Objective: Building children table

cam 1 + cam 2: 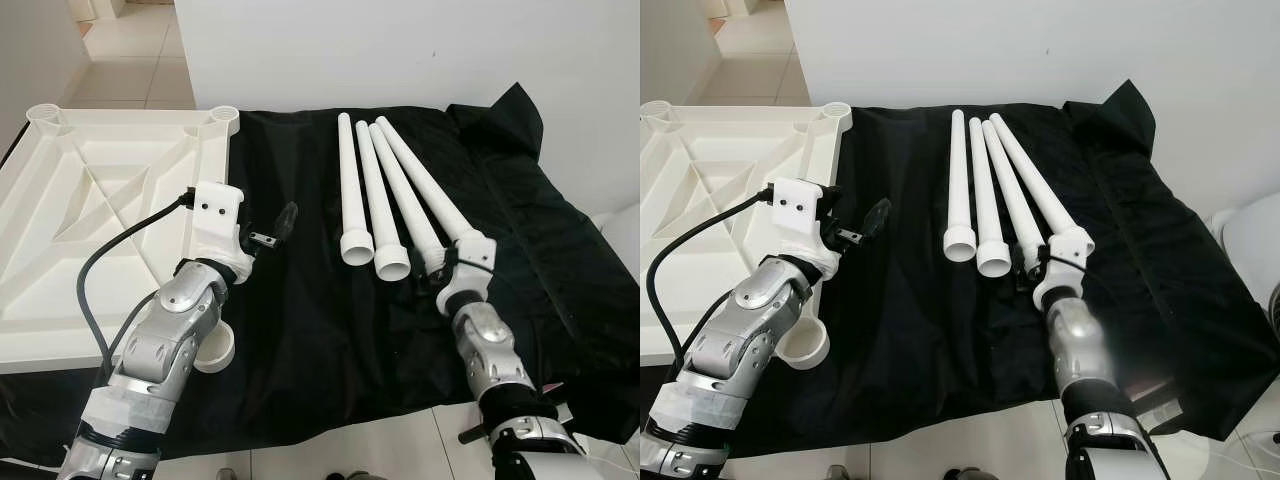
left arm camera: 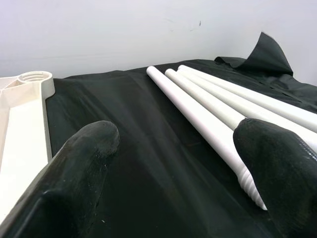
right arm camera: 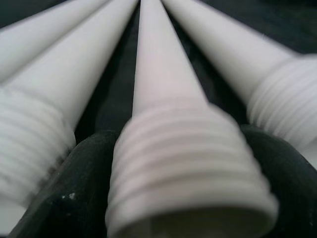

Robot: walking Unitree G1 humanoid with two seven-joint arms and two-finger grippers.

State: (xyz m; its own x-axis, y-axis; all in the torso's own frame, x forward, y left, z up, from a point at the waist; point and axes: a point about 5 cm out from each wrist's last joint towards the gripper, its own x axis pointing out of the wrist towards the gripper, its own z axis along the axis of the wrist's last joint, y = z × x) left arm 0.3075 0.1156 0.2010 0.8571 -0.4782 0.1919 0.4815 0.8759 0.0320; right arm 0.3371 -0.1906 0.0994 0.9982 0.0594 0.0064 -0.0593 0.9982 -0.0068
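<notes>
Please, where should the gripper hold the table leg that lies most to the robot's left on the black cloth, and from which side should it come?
Probably at the thick threaded end of the leftmost leg, coming from the robot's side. That end points toward the robot, and the black cloth to its left leaves room for a finger; the next leg lies close on its right.

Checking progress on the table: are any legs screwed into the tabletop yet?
No. All four legs lie on the black cloth, one between the right gripper's fingers, beside the tabletop, whose corner sockets are empty.

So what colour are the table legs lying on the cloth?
White, all four table legs, best seen in the left eye view against the black cloth.
</notes>
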